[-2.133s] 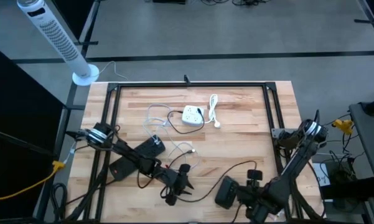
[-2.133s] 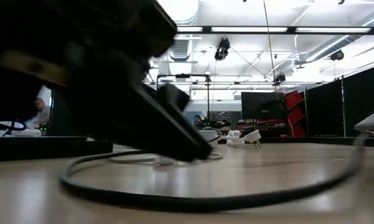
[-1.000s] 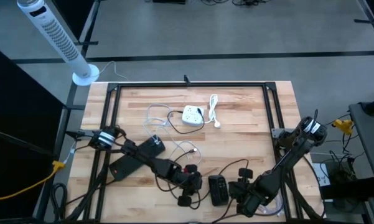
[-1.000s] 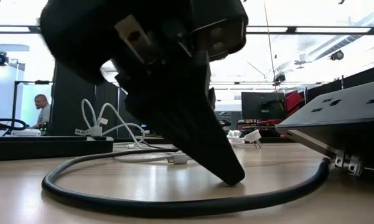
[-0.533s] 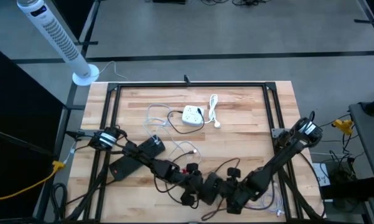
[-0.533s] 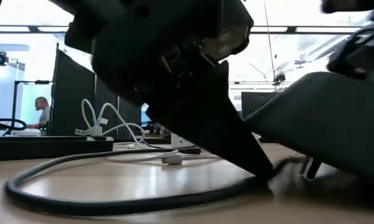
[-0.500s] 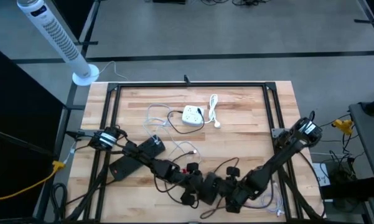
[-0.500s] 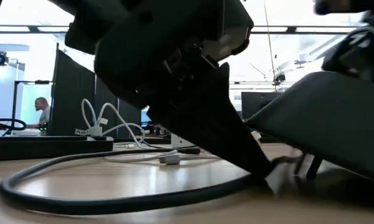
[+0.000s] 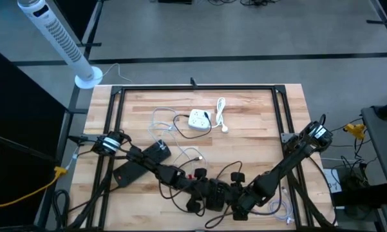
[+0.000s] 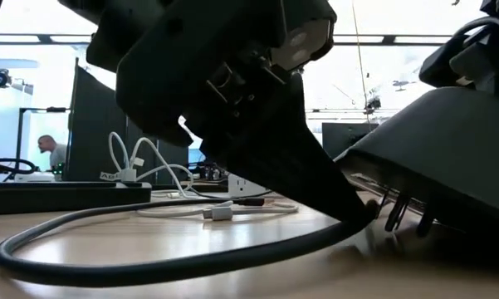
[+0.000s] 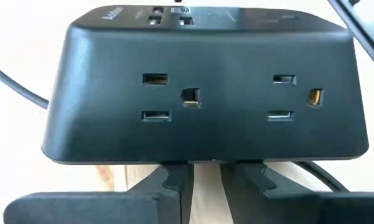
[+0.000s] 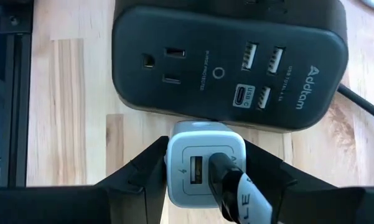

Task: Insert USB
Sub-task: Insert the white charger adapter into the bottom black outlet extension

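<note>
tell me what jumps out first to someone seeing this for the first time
The two dark arms meet low at the table's near edge, over a black power strip with outlets and USB ports. The right pincer grips a white charger block with a dark cable plugged in, just short of the strip's outlet face. The left pincer, nearly shut, sits against the strip's other side; farther back lies a white power cube amid thin cables.
</note>
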Robot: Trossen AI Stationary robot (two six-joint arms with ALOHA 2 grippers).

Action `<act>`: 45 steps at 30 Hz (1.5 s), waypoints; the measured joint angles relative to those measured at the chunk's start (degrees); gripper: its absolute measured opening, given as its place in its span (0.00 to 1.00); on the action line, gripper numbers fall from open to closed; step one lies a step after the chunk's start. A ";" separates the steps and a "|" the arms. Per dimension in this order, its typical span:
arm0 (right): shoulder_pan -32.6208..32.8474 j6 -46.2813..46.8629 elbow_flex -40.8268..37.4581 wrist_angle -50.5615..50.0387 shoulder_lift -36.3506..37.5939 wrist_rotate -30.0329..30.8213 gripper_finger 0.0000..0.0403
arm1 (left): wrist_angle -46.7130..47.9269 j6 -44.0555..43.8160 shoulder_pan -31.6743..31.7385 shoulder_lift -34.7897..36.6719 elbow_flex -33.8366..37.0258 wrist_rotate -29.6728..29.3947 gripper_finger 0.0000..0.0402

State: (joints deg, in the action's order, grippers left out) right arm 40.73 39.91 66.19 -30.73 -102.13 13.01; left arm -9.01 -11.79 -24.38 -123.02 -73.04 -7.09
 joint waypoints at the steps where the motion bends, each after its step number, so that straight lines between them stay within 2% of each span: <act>1: 0.00 0.01 0.00 -0.05 0.00 -0.02 0.36 | -0.78 0.30 0.02 0.04 0.27 0.05 0.16; 9: -0.02 -0.10 0.04 0.17 0.00 0.70 0.36 | -6.36 4.26 -0.23 0.15 4.08 0.09 0.21; 20: 0.00 0.17 0.17 -0.30 0.48 0.38 0.36 | -6.57 3.74 -0.33 0.18 4.51 0.15 0.40; 27: 2.03 2.53 6.03 -4.48 2.16 2.10 0.36 | -6.47 3.36 -0.33 0.18 4.55 0.15 0.47; 35: 7.29 6.15 6.84 -0.01 1.24 17.48 0.36 | -6.45 3.17 -0.26 0.20 4.57 0.11 0.46; 37: 7.45 8.23 6.84 0.19 0.94 18.65 0.36 | -6.45 3.17 -0.26 0.20 4.57 0.11 0.45; 41: 6.66 19.55 6.71 0.17 -0.39 18.42 0.36 | -6.45 2.94 -0.26 0.20 4.57 0.11 0.42; 45: 6.38 22.17 6.69 0.02 -1.76 18.06 0.36 | -6.45 2.73 -0.26 0.20 4.57 0.11 0.39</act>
State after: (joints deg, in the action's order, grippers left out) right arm 47.11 62.08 72.88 -30.72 -103.88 31.08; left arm -15.46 -9.06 -24.64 -122.83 -68.47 -6.98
